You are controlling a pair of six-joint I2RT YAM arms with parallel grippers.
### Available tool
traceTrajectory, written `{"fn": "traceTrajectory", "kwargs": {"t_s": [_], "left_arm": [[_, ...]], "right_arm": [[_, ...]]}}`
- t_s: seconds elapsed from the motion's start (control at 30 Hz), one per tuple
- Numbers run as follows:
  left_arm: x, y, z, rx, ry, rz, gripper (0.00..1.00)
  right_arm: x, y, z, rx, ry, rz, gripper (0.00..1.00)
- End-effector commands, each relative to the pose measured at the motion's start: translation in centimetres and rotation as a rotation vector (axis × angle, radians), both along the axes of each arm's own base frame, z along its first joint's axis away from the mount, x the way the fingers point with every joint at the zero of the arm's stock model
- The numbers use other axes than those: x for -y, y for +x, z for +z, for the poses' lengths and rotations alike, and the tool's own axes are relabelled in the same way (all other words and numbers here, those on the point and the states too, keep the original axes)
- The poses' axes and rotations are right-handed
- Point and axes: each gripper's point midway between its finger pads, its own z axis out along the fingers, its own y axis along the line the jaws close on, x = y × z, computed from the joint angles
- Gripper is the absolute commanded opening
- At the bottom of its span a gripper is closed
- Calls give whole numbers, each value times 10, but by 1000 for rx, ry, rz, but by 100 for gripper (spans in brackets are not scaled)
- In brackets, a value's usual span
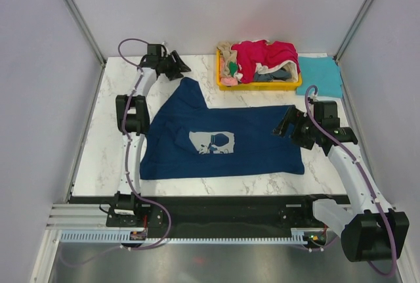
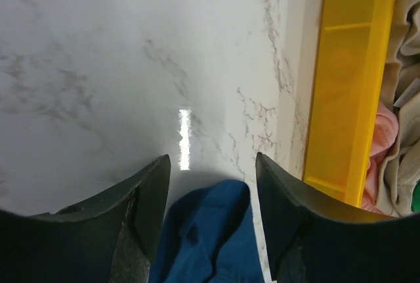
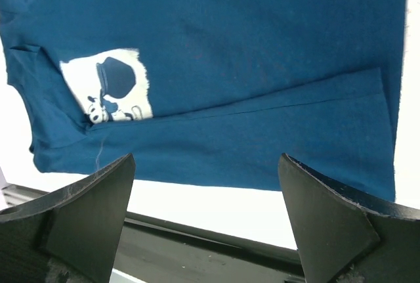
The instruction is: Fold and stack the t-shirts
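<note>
Top view: navy t-shirt (image 1: pixel 223 138) is spread flat on the marble table (image 1: pixel 105 132), print (image 1: pixel 212 142) face up, one corner drawn out toward the far left. The left gripper (image 1: pixel 176 66) sits at that corner. The right gripper (image 1: pixel 283 127) is at the shirt's right edge, near its far corner. The yellow tray (image 1: pixel 259 86) stands at the far side with a heap of shirts in it, a crimson-pink t-shirt (image 1: pixel 266 53) on top. A teal t-shirt (image 1: pixel 320 76) lies flat right beside the tray.

Left wrist: left gripper (image 2: pixel 211 165) has its fingers moderately apart, with a bunch of navy t-shirt (image 2: pixel 210 230) in the gap – I can't see either pad pressing it. Tray (image 2: pixel 341 99) is off to the right, with pink cloth (image 2: pixel 384 132) and beige cloth (image 2: pixel 407 33) inside.

Right wrist: right gripper (image 3: pixel 207 165) is spread wide and holds nothing, hanging above the navy t-shirt (image 3: pixel 262 46). A flap of cloth overlaps along the shirt's lower part. The print (image 3: pixel 111 83) is a pale square with a dark cartoon figure – no writing readable on it
</note>
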Motion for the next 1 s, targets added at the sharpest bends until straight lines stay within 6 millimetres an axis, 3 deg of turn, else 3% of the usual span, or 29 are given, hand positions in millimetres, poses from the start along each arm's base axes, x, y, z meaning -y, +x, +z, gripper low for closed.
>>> {"fn": "traceTrajectory", "kwargs": {"t_s": [0.0, 0.03, 0.07, 0.27, 0.43, 0.57, 0.7, 0.83, 0.97], "left_arm": [[40, -14, -11, -18, 23, -57, 63], [39, -22, -24, -45, 55, -50, 62], [35, -20, -17, -29, 97, -25, 62], [11, -31, -28, -66, 257, 44, 59], [-9, -31, -12, -36, 373, 82, 59], [-24, -27, 4, 1, 446, 117, 66], [-24, -25, 8, 22, 461, 94, 67], [-19, -34, -4, -1, 472, 61, 65], [-2, -38, -9, 11, 496, 14, 60]], "right_arm": [[7, -4, -8, -9, -51, 4, 98], [8, -4, -11, -16, -56, 3, 98], [8, -4, -11, -16, -57, 4, 98], [9, -6, -19, -42, -68, 10, 98], [9, -7, -24, -53, -72, 15, 98], [9, -10, -28, -60, -67, 17, 98], [8, -14, -31, -67, -68, 20, 98], [9, -15, -34, -70, -68, 18, 98], [8, -14, -36, -73, -66, 24, 98]]}}
